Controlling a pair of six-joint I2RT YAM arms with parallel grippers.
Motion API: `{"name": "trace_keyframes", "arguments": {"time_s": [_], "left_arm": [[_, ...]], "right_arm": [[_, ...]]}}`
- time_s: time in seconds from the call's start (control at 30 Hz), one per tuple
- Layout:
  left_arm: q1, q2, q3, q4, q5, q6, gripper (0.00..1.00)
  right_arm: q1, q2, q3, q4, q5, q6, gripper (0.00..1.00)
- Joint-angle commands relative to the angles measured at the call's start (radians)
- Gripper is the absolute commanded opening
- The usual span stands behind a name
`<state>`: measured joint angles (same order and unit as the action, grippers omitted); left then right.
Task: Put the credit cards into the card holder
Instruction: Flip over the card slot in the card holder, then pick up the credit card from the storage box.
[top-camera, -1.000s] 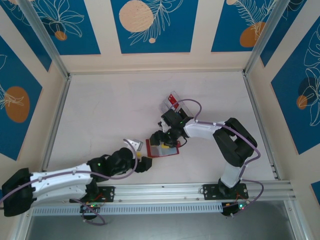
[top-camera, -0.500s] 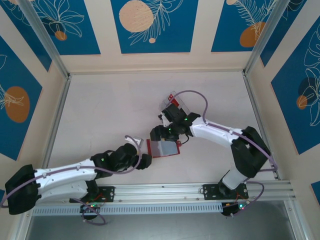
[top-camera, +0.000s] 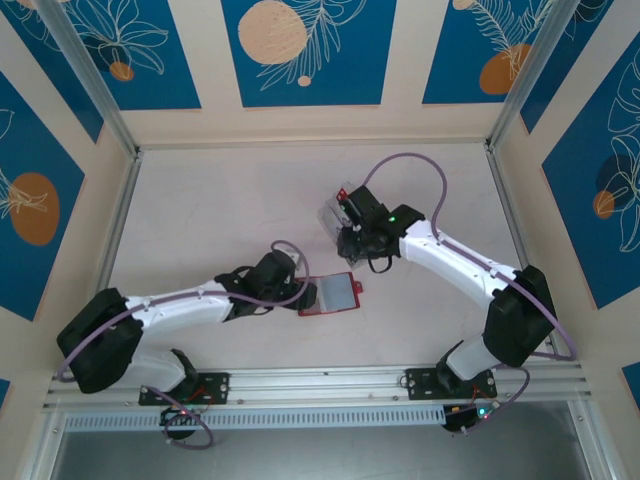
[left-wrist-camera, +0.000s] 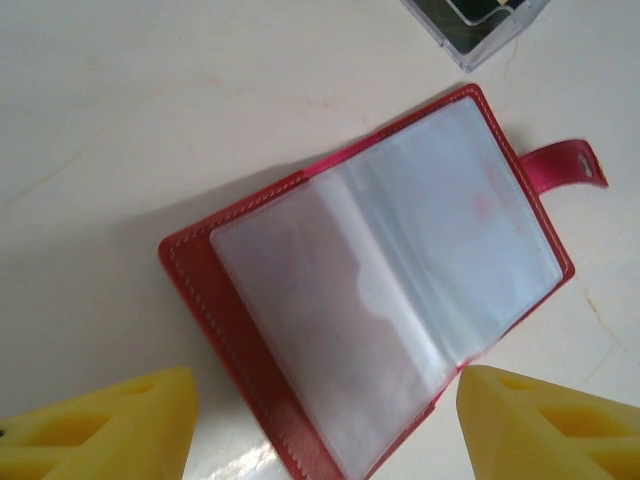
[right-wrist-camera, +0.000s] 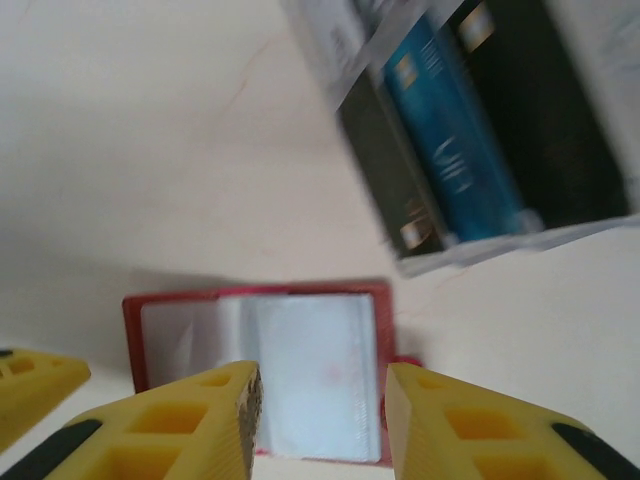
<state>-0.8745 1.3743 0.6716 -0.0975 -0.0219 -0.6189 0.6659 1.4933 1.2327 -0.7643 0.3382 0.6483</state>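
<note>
The left hand (left-wrist-camera: 325, 430) is spread wide. Its yellow fingers (left-wrist-camera: 110, 430) sit either side of the near edge of the card holder (left-wrist-camera: 370, 290), and nothing is gripped between them. One finger lies just beside the holder's corner, though it is hard to say whether it touches.

The right hand (right-wrist-camera: 320, 420) is partly open and empty. It hangs partly over the clear tray (right-wrist-camera: 340, 60).

The card holder lies flat and opened out on the surface, dark red cover down and clear sleeves up. Its snap tab (left-wrist-camera: 565, 165) sticks out at one side.

Beyond it, the clear tray holds cards packed side by side: a teal-blue card (right-wrist-camera: 450, 140) with a black card (right-wrist-camera: 545, 100) on one side and another dark card (right-wrist-camera: 385, 165) on the other. Seen from above, the tray sits partly beneath the right hand, apart from the card holder.
</note>
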Motion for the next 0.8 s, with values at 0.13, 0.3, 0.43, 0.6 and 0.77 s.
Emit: {"name": "trace_keyframes", "arguments": {"time_s": [0.13,0.3,0.43,0.6,0.77], "left_arm": [[0.028,0.063,0.048,-0.050,0.036,0.047,0.65],[0.028,0.088,0.038,-0.035,0.053,0.056,0.63],[0.029,0.129,0.050,-0.045,0.054,0.064,0.59],[0.029,0.140,0.035,-0.025,0.057,0.055,0.56],[0.029,0.151,0.007,0.007,0.077,0.040,0.53]], "right_arm": [[-0.118,0.063,0.154,-0.123,0.090,-0.081,0.34],[-0.152,0.186,0.262,-0.155,0.090,-0.144,0.28],[-0.162,0.278,0.328,-0.179,0.096,-0.181,0.26],[-0.176,0.338,0.353,-0.200,0.101,-0.202,0.23],[-0.181,0.362,0.350,-0.210,0.117,-0.216,0.23]]}}
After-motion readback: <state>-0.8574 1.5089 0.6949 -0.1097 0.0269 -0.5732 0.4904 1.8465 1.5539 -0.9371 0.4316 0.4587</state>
